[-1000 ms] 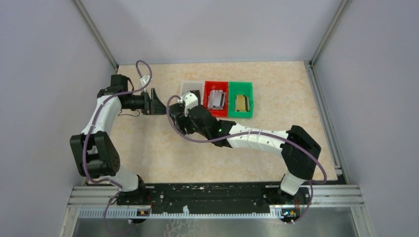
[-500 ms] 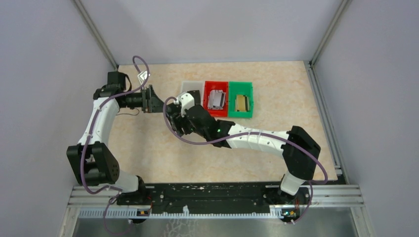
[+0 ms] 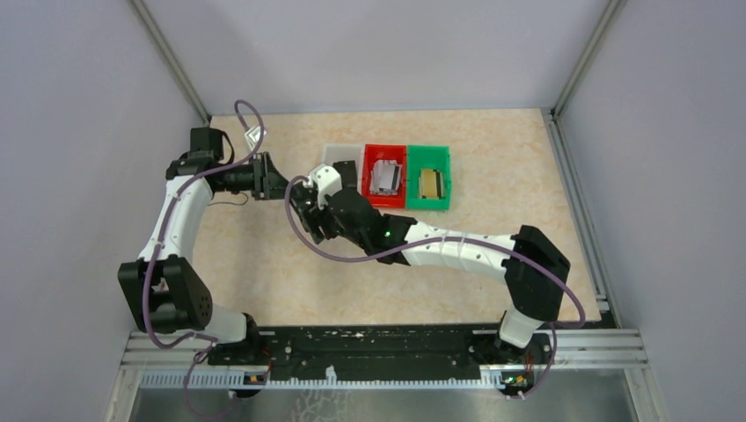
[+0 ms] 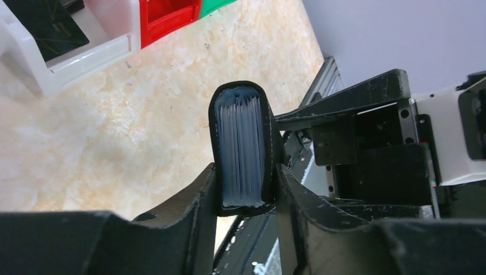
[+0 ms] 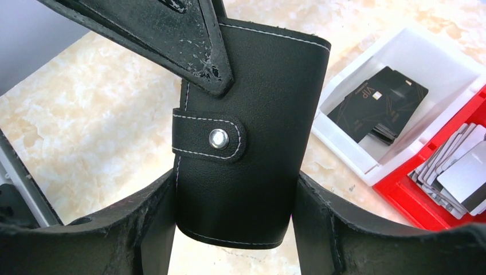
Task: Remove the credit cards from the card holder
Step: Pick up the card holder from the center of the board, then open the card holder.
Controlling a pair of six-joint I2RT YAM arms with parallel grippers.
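Card holder (image 5: 246, 132) is held up off the table (image 3: 493, 149), just left of the row of bins, pinched from two directions at once. The left gripper (image 4: 245, 175) has its two fingers pressed against the holder's broad faces, so its jaws are closed on it. The right gripper (image 5: 235, 189) has a finger touching each narrow side of the holder, so it grips the holder as well. One left finger crosses the holder's top corner in the right wrist view. The left arm rises along the left side of the table and bends inward, its wrist level and pointing right. The right arm stretches from its base at the near right diagonally across the table toward the far left. The holder is folded shut: black leather with pale stitching, and a strap tab with a metal snap lies across its front. Seen edge-on from the left wrist, it shows a packed stack of pale blue-grey leaves inside. Beside it, the white bin (image 5: 344, 157) holds black cards (image 5: 378, 103), the red bin (image 3: 384, 151) holds silver cards (image 5: 453, 172), and the green bin (image 3: 428, 154) holds gold cards (image 3: 428, 183).
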